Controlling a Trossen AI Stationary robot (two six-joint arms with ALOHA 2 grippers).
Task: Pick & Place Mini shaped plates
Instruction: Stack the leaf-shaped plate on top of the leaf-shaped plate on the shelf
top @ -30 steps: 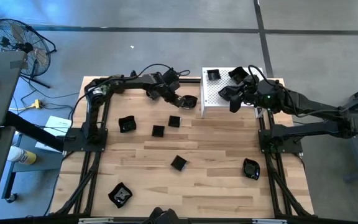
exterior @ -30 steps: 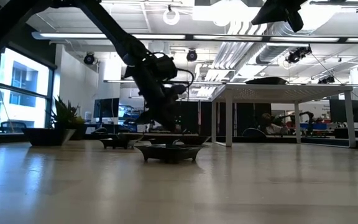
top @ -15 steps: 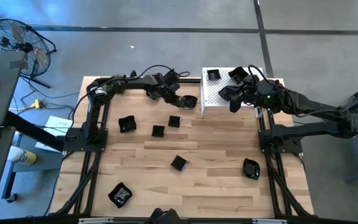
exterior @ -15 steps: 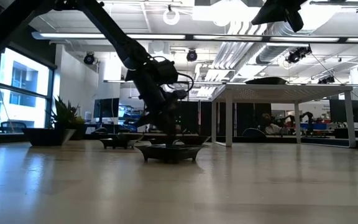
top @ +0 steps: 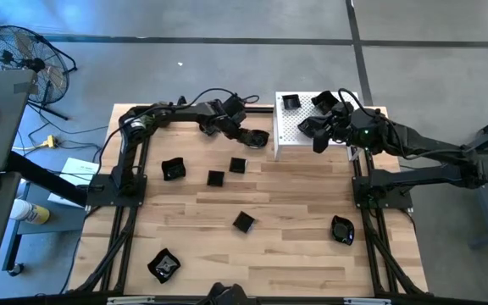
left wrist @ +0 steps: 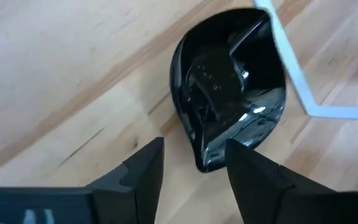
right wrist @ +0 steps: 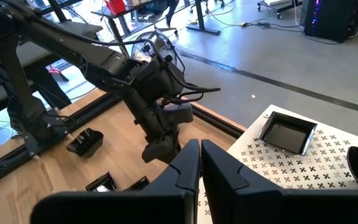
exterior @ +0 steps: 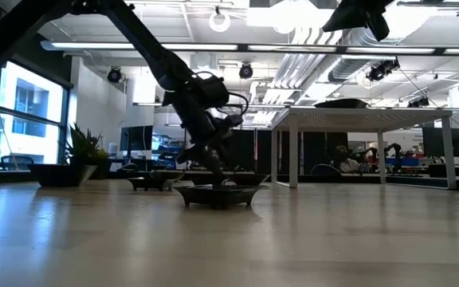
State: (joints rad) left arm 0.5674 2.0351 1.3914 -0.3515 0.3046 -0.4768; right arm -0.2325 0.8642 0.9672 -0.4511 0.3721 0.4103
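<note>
Grasp step: left gripper [top: 248, 135], fingers spread, just beside a round mini plate [top: 259, 137] lying on the table [top: 295, 220] against the white perforated stand [top: 299, 135], upper centre; right gripper [top: 318, 140], fingers pressed together, waits over that stand; next likely closing on the round plate.

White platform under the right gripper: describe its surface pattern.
White platform: rows of small dark cross-shaped marks, clearest in the right wrist view.

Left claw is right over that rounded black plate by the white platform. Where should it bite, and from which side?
Probably the near rim of the rounded plate, taken from above: that edge points between the open left claw's fingers and is part of the thin, raised rim. The far side sits against the white platform, leaving little room there.
</note>
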